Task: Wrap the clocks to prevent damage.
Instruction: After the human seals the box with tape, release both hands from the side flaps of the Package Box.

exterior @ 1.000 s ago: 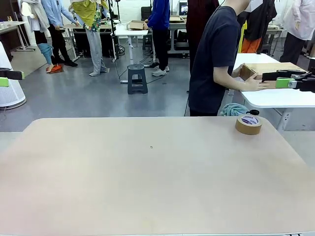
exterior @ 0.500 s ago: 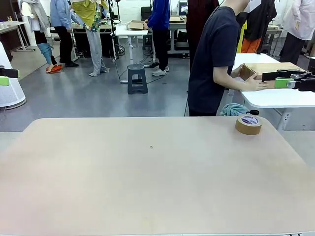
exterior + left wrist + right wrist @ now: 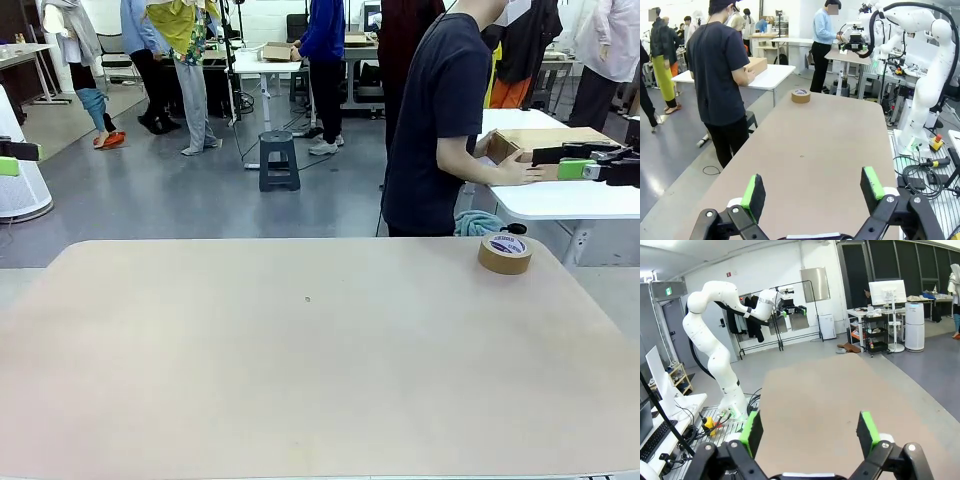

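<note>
1. Counter [image 3: 300,370]: a beige top with rounded corners is lying bare over most of its surface.
2. Tape [image 3: 505,253]: a brown roll is sitting flat near the far right corner of the counter; in the left wrist view the tape [image 3: 801,96] is showing at the far end of the top.
3. Left gripper [image 3: 812,192]: it is hovering above the near end of the counter, its green-padded fingers [image 3: 754,192] standing wide apart and holding nothing. In the front view its tip [image 3: 18,155] is showing at the left edge, well off the counter.
4. Right gripper [image 3: 810,432]: it is hanging over the counter, fingers [image 3: 867,432] spread wide and empty. In the front view it [image 3: 590,165] is showing at the right edge, level with the side table.
5. Person [image 3: 440,120]: standing beyond the far edge in a dark shirt, turned toward a white side table [image 3: 560,200], both hands resting on a cardboard box [image 3: 530,143] there.
6. Clocks: I cannot tell where they are lying.
7. Stool [image 3: 279,160]: a dark step stool is standing on the floor behind the counter.
</note>
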